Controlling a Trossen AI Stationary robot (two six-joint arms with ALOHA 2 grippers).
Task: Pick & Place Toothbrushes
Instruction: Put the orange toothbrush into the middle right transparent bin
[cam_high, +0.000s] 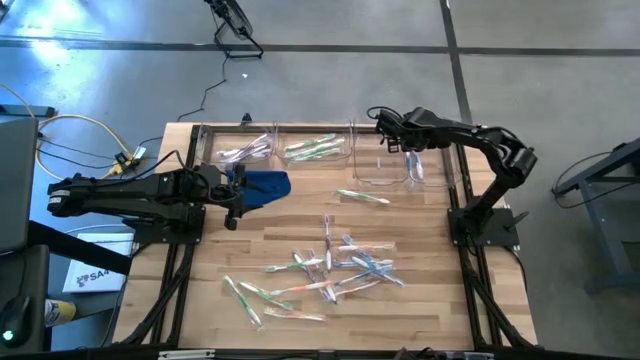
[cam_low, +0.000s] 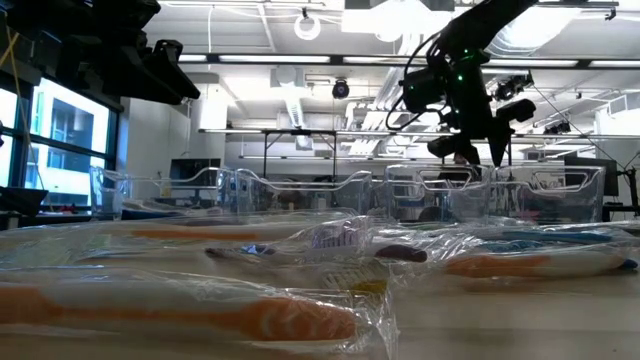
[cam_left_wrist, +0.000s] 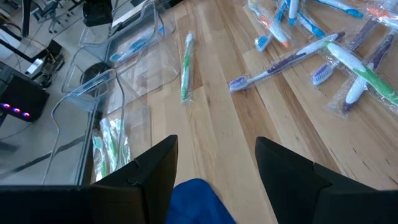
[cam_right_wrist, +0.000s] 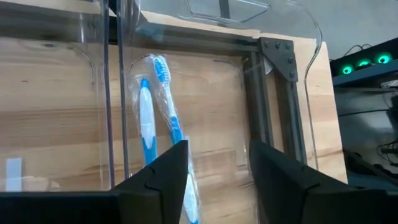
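Left tool (cam_high: 236, 200): fingers wide apart, empty, over blue cloth (cam_high: 262, 186) at bench (cam_high: 420, 300) left side. Clear bins (cam_high: 318, 150) along far edge: whitish and green toothbrushes inside. Single green toothbrush (cam_high: 362, 197) on bench near bins. Loose toothbrushes (cam_high: 330, 268) scattered at near centre. Right tool (cam_high: 392, 135): fingers parted, empty, above far-right bin holding blue toothbrushes (cam_right_wrist: 158, 118).

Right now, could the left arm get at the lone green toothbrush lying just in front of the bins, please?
Probably yes. The green toothbrush lies alone on bare wood ahead of the left gripper, whose jaws are open; only the blue cloth sits beneath them.
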